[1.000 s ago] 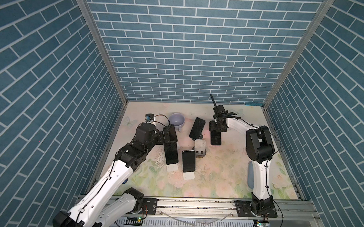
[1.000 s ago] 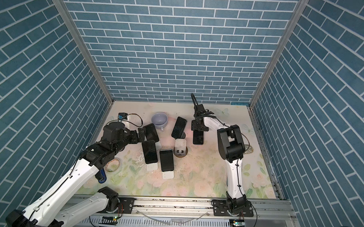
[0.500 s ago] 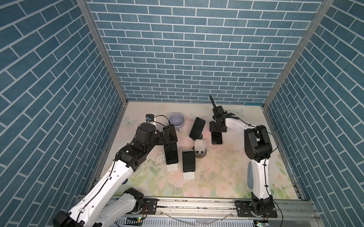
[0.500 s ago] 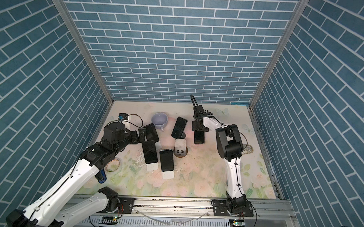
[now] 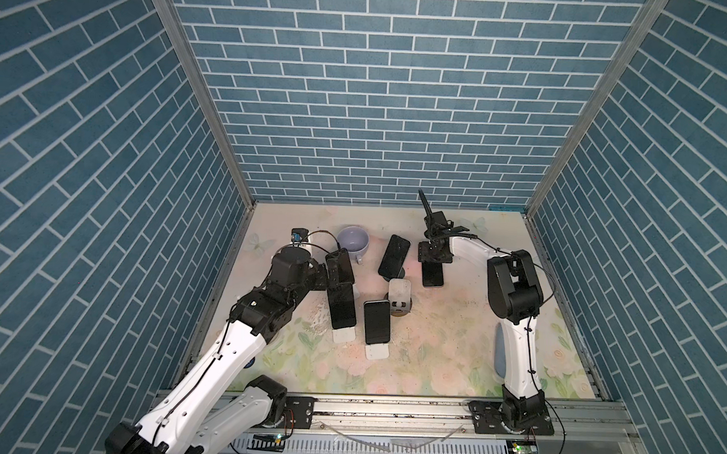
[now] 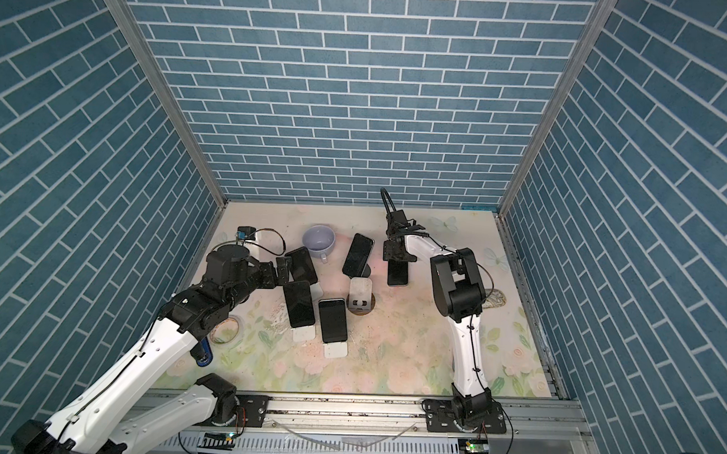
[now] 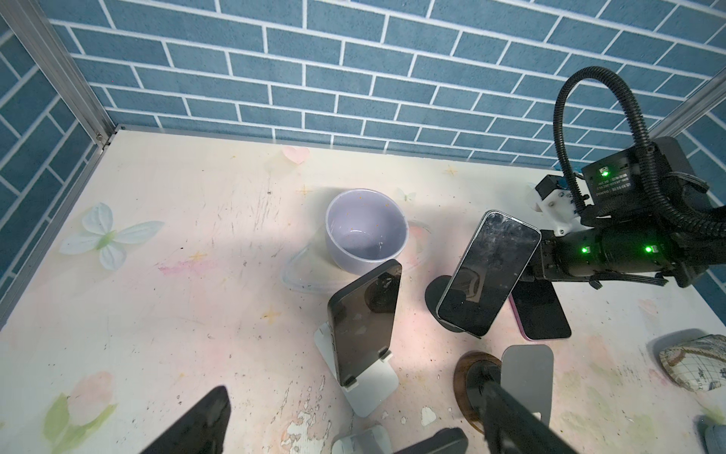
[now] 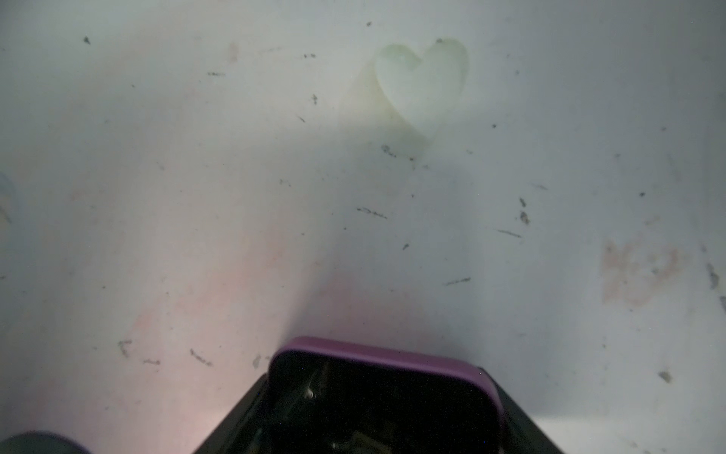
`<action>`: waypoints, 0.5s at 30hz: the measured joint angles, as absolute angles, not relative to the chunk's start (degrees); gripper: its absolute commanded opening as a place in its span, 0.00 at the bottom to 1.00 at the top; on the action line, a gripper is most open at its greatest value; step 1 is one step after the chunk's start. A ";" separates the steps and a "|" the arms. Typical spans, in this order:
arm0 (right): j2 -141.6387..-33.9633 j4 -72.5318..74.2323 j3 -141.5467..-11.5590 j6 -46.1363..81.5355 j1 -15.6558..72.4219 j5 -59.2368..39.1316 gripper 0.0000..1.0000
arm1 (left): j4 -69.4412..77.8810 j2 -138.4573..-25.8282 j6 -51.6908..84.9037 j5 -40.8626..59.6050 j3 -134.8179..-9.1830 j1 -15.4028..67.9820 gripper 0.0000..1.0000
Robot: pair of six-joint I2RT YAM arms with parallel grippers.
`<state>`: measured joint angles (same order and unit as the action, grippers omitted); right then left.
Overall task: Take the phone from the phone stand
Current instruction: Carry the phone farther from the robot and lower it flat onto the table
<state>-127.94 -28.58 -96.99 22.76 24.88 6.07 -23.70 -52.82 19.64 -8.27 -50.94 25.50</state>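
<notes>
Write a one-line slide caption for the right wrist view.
Purple-cased phone in the right gripper, scuffed tabletop and a faint heart print beyond.

**Blue Brick and Faded Flowers**

The walls (image 5: 379, 91) are blue brick with white grout lines. The table (image 5: 453, 343) is cream, printed with pale pink blossoms, green leaves and white butterflies (a faint yellow-green heart (image 8: 422, 86) shows ahead of the right claw (image 5: 433, 261)). Both claws are black. The purple-cased phone (image 8: 377, 397) between the right claw's jaws has a black screen. Just ahead of the left claw (image 6: 284, 271), a black phone (image 7: 365, 314) with a smudged, glossy face leans on a white stand (image 7: 369, 387). Beyond it is a lavender mug (image 7: 365, 232). Close beside the same claw, a grey stand (image 7: 526, 377) rises from a round brown wood-grain base (image 7: 465, 377).
</notes>
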 measured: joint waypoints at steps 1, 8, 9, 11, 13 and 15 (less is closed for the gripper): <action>-127.94 -28.25 -96.84 22.74 24.88 6.13 0.61 | -23.70 -52.82 19.55 -8.27 -50.92 25.50 1.00; -126.85 -25.41 -94.50 22.92 24.88 6.24 0.64 | -24.18 -53.65 19.49 -8.34 -50.74 25.50 1.00; -126.74 -25.15 -94.21 22.98 24.88 6.24 0.65 | -24.27 -53.93 19.49 -8.32 -50.70 25.50 1.00; -126.61 -24.75 -93.89 23.09 24.88 6.26 0.65 | -24.43 -54.61 19.49 -8.21 -50.70 25.50 1.00; -126.52 -24.51 -93.67 23.11 24.88 6.28 0.66 | -24.47 -55.00 19.49 -7.84 -50.68 25.50 1.00; -126.39 -24.23 -93.41 23.14 24.88 6.31 0.68 | -24.47 -55.20 19.49 -7.60 -50.65 25.50 1.00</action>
<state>-126.39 -24.23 -93.41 23.14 24.88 6.31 -24.47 -55.20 19.49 -7.60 -50.65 25.50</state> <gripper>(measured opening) 0.725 0.996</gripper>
